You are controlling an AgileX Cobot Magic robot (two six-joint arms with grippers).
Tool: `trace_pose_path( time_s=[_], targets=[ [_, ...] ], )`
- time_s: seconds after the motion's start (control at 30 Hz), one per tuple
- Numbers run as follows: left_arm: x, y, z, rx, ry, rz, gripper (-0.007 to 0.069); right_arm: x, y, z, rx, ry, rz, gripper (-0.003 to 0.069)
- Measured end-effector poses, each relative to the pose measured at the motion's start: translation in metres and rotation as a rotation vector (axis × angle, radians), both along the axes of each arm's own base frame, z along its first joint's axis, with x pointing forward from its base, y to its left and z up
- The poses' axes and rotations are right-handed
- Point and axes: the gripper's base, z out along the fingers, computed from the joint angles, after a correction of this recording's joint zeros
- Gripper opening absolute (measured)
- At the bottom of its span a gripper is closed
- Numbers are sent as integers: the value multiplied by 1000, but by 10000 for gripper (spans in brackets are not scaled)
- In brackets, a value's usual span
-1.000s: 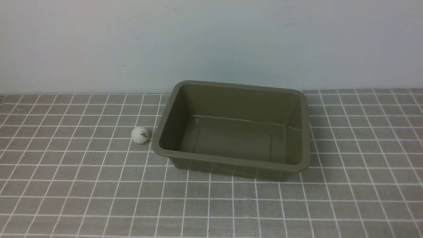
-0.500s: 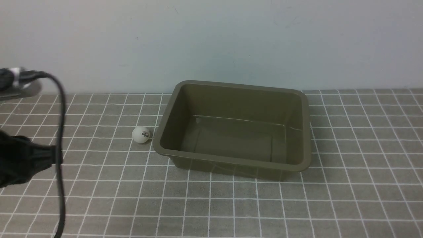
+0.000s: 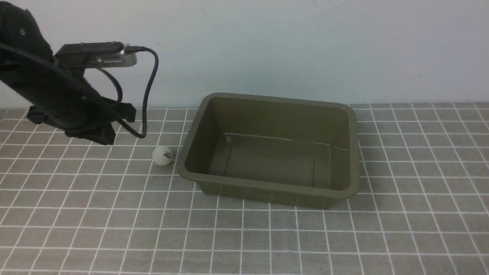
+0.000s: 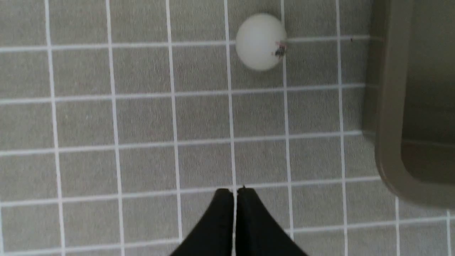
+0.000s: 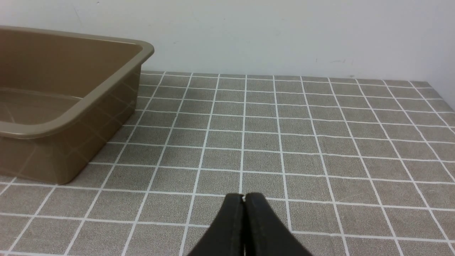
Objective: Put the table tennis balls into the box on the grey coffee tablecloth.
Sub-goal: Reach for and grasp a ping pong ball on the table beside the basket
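Observation:
A small white table tennis ball (image 3: 162,155) with a dark-and-red logo lies on the grey coffee tablecloth (image 3: 114,214), just left of the olive-green box (image 3: 267,187). The box holds nothing. My left arm (image 3: 65,103) hovers above the cloth, left of and in front of the ball. In the left wrist view the left gripper (image 4: 234,190) is shut and holds nothing. It is a few squares short of the ball (image 4: 261,41), with the box rim (image 4: 387,106) to one side. The right gripper (image 5: 244,195) is shut over bare cloth, right of the box (image 5: 71,113).
A pale wall (image 3: 267,46) rises right behind the box and cloth. A black cable (image 3: 149,88) loops from the left wrist camera. Gridded cloth spreads in front of and to the right of the box.
The left arm has come in from the left edge, descended and moved right toward the ball. Ball and box have stayed in place.

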Motion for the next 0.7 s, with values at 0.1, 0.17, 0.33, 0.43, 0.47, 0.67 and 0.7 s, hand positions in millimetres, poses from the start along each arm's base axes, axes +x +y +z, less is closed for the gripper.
trace_pose_path(
  time_s=[0.1,0.17,0.33,0.43,0.47,0.67,0.7],
  targets=[
    [23,-2,-11,15,5,-35,-4,0,0,0,0,0,0,-10],
    [41,-3,-23,33,7,-87,16,0,0,0,0,0,0,-10],
    [68,-10,-47,-3,1,-133,122,0,0,0,0,0,0,-10],
    [80,-14,-61,-45,10,-137,238,0,0,0,0,0,0,-10],
    [86,-15,-69,-59,8,-134,307,0,0,0,0,0,0,-10],
    [94,-17,-104,-74,65,-125,488,0,0,0,0,0,0,-10],
    [94,-17,-105,-74,67,-125,490,0,0,0,0,0,0,-10]
  ],
)
